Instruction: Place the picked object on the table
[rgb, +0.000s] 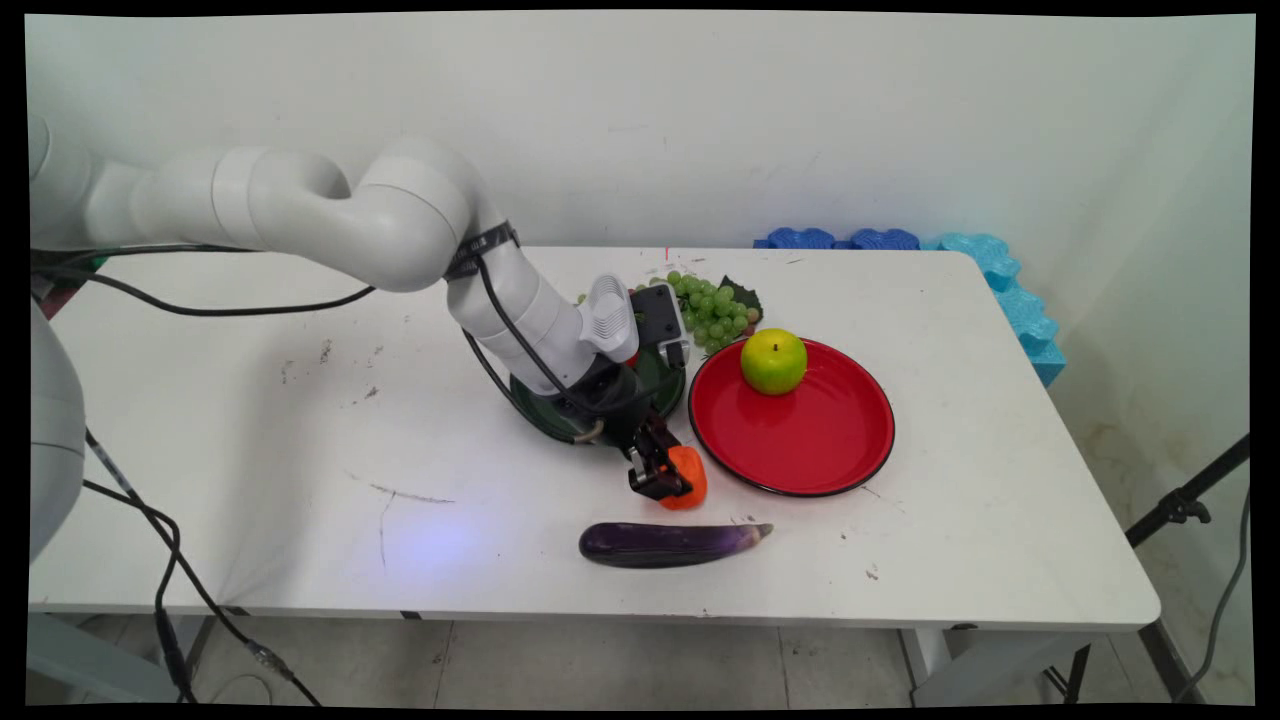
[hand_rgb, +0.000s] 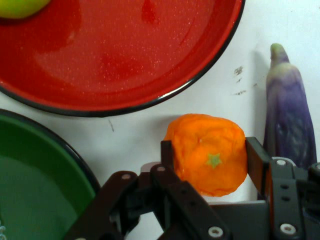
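My gripper (rgb: 668, 482) is low over the table, just left of the red plate (rgb: 800, 450). Its two black fingers press against both sides of an orange fruit (rgb: 690, 476), which rests on the table or barely above it. In the hand view the gripper (hand_rgb: 210, 146) clasps the orange fruit (hand_rgb: 207, 167) with its green stem mark facing the camera. The red plate (hand_rgb: 125, 60) lies beyond it and a green plate (hand_rgb: 40, 190) is at the lower left. A purple eggplant (hand_rgb: 287, 115) lies just right of the fingers.
A green apple (rgb: 773, 361) sits on the red plate's far side. The eggplant (rgb: 670, 543) lies near the table's front edge. Green grapes (rgb: 712, 310) lie behind the green plate (rgb: 536, 412), which the arm partly hides. Blue foam pieces (rgb: 1000, 280) line the far right corner.
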